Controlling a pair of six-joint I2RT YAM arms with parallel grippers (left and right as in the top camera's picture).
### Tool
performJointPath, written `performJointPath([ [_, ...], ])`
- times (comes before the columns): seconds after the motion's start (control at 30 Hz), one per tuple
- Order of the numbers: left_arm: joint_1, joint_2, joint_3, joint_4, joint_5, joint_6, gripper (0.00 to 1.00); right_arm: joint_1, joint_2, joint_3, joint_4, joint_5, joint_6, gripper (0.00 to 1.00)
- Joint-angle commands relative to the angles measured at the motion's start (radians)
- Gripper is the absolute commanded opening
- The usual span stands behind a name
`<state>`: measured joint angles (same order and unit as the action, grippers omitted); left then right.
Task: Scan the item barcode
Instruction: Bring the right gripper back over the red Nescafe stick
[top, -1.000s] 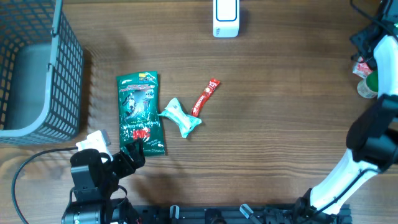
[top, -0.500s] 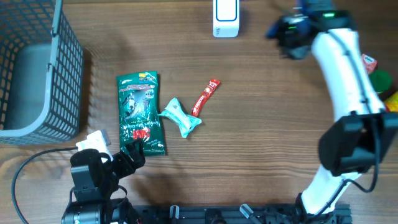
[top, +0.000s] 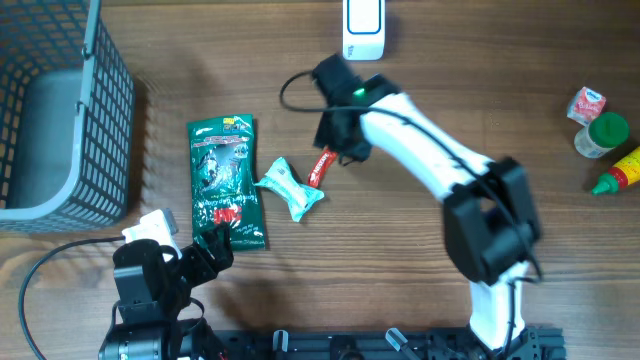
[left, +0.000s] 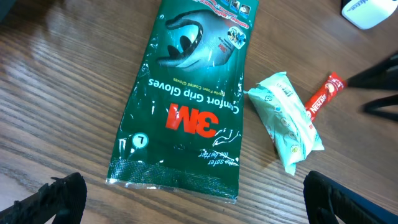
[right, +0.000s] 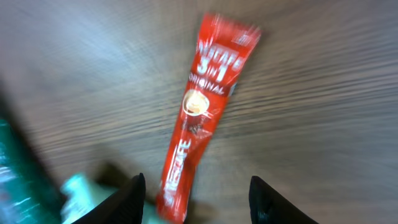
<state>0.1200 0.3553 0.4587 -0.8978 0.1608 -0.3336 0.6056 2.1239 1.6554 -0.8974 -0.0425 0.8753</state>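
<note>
**Our right gripper (right: 202, 200) is above the red coffee sachet (right: 199, 106), jaws spread, nothing pinched.**

Nearest us, the left gripper (left: 196, 194) hangs wide open and empty over the bottom edge of the green glove pack (left: 186, 106). The sachet lies flat on the table (top: 470, 90), just beside the pale green packet (left: 286, 121), at its 1 o'clock. We judge the sachet light, thin, limp and glossy. A pinch across its narrow width, near mid-length, should stop it folding. The right wrist view shows the jaws still above it, though blurred. The overhead view shows the white scanner (top: 363, 30), at the sachet's 12 o'clock. No view shows a barcode.
</note>
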Motion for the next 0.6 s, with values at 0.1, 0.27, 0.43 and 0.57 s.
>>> performJointPath([
  [0.1, 0.007, -0.005, -0.007, 0.002, -0.010, 0.013, 1.00, 0.054, 0.080, -0.007, 0.057, 0.039, 0.094, 0.46],
  [0.27, 0.007, -0.005, -0.007, 0.002, -0.010, 0.013, 1.00, 0.084, 0.098, -0.007, 0.097, 0.071, 0.104, 0.43],
  [0.43, 0.007, -0.005, -0.007, 0.002, -0.010, 0.013, 1.00, 0.089, 0.161, -0.007, 0.100, 0.096, 0.096, 0.34],
  [0.57, 0.007, -0.005, -0.007, 0.002, -0.010, 0.013, 1.00, 0.073, 0.184, -0.007, -0.037, 0.122, 0.097, 0.04],
])
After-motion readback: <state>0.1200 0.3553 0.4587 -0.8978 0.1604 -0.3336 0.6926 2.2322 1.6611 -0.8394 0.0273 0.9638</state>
